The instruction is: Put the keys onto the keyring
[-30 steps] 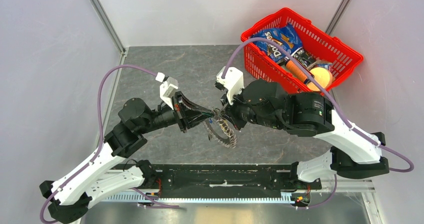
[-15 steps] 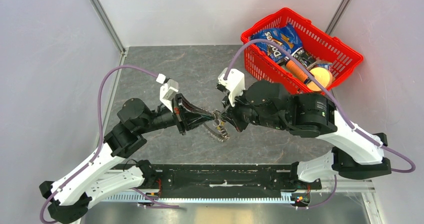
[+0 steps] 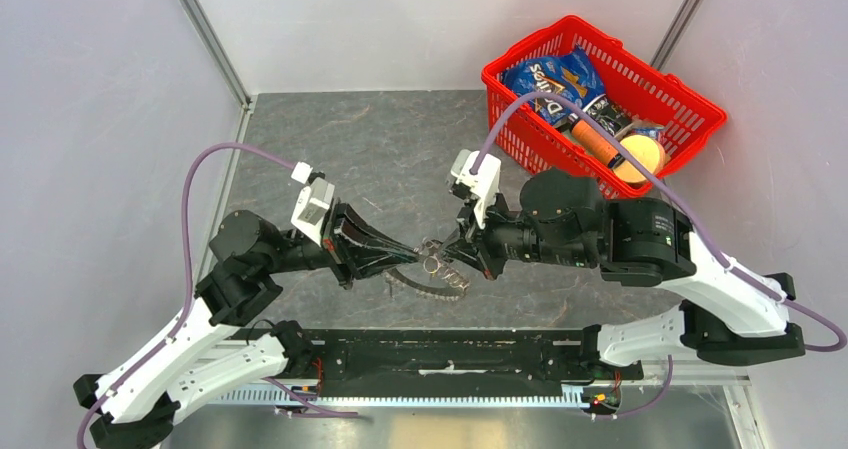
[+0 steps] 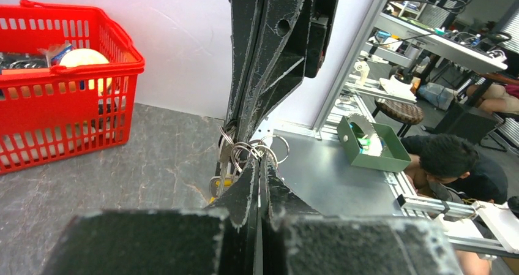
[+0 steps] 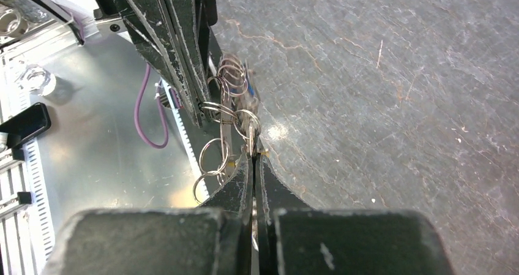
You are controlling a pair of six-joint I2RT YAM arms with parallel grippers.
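Note:
The keyring point(image 3: 432, 281), a bunch of silver rings and keys, hangs between my two grippers well above the grey tabletop. My left gripper point(image 3: 414, 256) comes in from the left and is shut on its rings point(image 4: 248, 149). My right gripper point(image 3: 447, 261) faces it from the right, shut on thin metal of the same bunch. In the left wrist view my left gripper point(image 4: 260, 163) pinches the loops, and a yellow-headed key point(image 4: 221, 182) dangles below. In the right wrist view my right gripper point(image 5: 254, 157) is closed under the rings point(image 5: 229, 109), with a blue key head point(image 5: 246, 85) behind.
A red basket point(image 3: 650, 66) stands at the back right with a blue chip bag point(image 3: 545, 77) and an orange can point(image 3: 640, 154) in it. The black base rail point(image 3: 450, 354) runs along the near edge. Grey walls close in both sides.
My left gripper has shut on the rings. Both grippers have moved nearer the front edge, and the keyring now hangs lower and flatter.

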